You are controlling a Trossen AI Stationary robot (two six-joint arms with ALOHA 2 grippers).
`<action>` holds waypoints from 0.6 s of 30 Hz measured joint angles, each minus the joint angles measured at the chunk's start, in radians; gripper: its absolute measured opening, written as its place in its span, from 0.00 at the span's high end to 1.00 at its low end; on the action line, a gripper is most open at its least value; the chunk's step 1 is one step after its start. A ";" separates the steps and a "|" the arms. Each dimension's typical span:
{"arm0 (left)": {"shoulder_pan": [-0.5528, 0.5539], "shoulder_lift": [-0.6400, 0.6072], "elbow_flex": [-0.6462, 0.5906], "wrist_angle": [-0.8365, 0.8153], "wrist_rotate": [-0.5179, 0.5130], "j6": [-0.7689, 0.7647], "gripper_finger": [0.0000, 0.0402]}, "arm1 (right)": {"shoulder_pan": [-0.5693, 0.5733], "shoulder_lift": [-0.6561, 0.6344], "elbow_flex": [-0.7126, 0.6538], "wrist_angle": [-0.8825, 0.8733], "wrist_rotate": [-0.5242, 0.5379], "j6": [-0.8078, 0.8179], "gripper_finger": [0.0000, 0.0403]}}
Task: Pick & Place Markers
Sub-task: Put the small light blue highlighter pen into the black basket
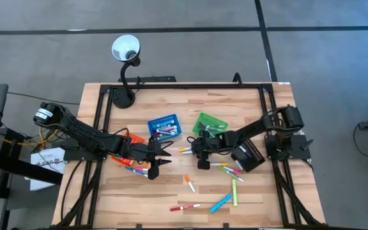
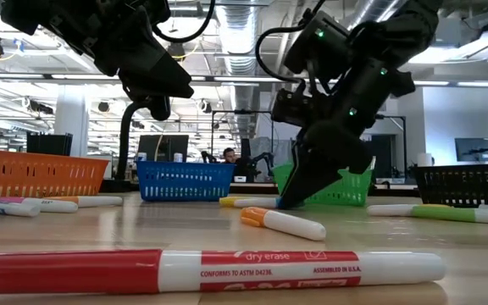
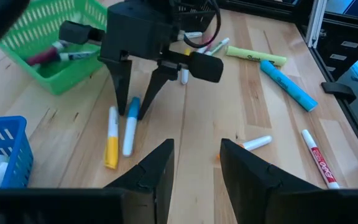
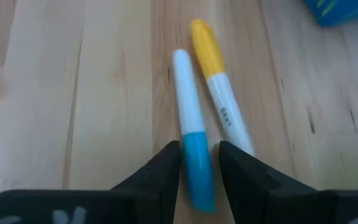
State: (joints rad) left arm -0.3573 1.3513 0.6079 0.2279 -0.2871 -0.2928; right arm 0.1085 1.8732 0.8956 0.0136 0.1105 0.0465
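Markers lie scattered over the desk (image 1: 248, 191). The right wrist view alone shows the target closely: a white marker with a blue cap (image 4: 191, 134) lying just beside a yellow-capped one (image 4: 216, 87), the blue cap sitting between the right claw's (image 4: 199, 168) fingers, which stand narrowly apart on either side of it; whether they press it cannot be told. The left wrist view shows the same pair from the far side, with the right claw's fingers planted over the blue cap, a green basket (image 3: 61, 46) holding markers behind it, and the left claw (image 3: 194, 165) hovering with its fingers apart and nothing between them. The low view adds a red marker (image 2: 210, 269) in the foreground. The high view places both claws mid-desk, below a blue basket (image 1: 163, 126).
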 joint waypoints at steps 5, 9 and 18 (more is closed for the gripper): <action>0.000 0.000 0.000 0.000 0.000 0.000 0.69 | 0.001 0.035 0.003 0.025 0.002 -0.002 0.75; 0.000 0.000 0.000 0.000 0.000 0.000 0.69 | 0.002 0.017 0.001 0.022 0.000 -0.002 0.86; 0.000 0.000 0.000 -0.002 0.000 0.000 0.69 | 0.002 -0.179 -0.005 -0.084 0.020 0.034 0.90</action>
State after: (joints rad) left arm -0.3573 1.3514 0.6079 0.2257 -0.2871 -0.2928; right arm 0.1104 1.6947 0.8909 -0.0708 0.1306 0.0802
